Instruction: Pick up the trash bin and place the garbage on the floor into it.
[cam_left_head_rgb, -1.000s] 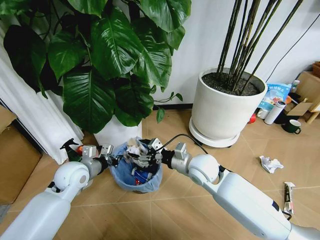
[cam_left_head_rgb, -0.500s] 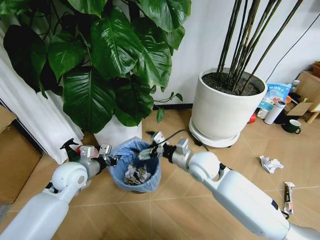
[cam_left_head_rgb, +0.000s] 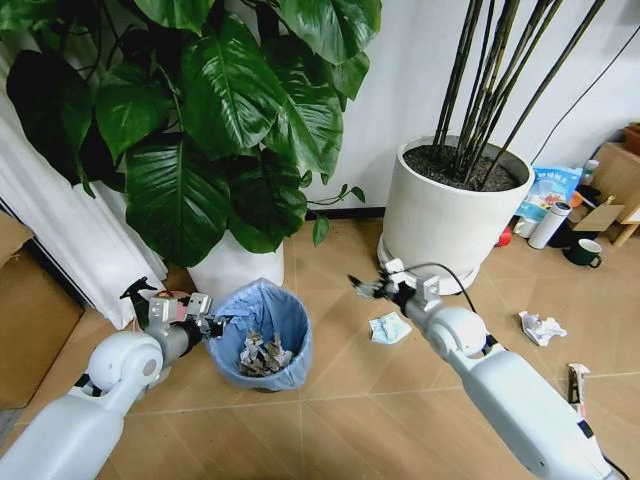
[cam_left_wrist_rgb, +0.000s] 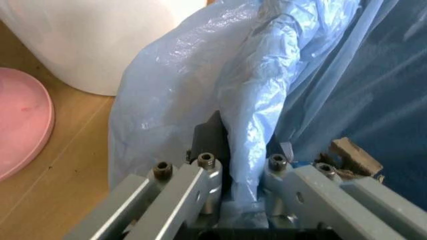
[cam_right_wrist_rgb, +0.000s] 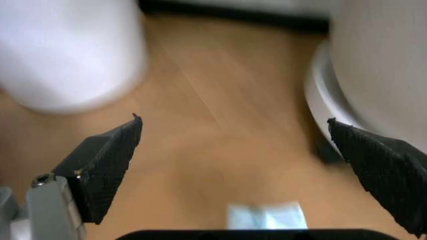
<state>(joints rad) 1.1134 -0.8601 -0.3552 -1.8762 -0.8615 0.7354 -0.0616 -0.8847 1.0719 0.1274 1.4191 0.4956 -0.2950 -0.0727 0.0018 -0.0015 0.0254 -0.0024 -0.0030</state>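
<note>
My right gripper (cam_left_head_rgb: 362, 288), fingers spread empty, hangs beside the blue-and-white wrapper (cam_left_head_rgb: 388, 328); left gripper (cam_left_head_rgb: 214, 322) pinches the trash bin (cam_left_head_rgb: 264, 335) rim.

this looks like a room in an office or a home. big plants grow in white pots (cam_left_head_rgb: 450, 220) on a wooden floor (cam_left_head_rgb: 350, 400). a white curtain (cam_left_head_rgb: 70, 230) hangs at one side, and a cardboard box (cam_left_head_rgb: 30, 320) sits near it.

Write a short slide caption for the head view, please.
Left pincer holds the trash bin by its rim; right pincer hangs open above a blue-and-white wrapper on the floor.
</note>
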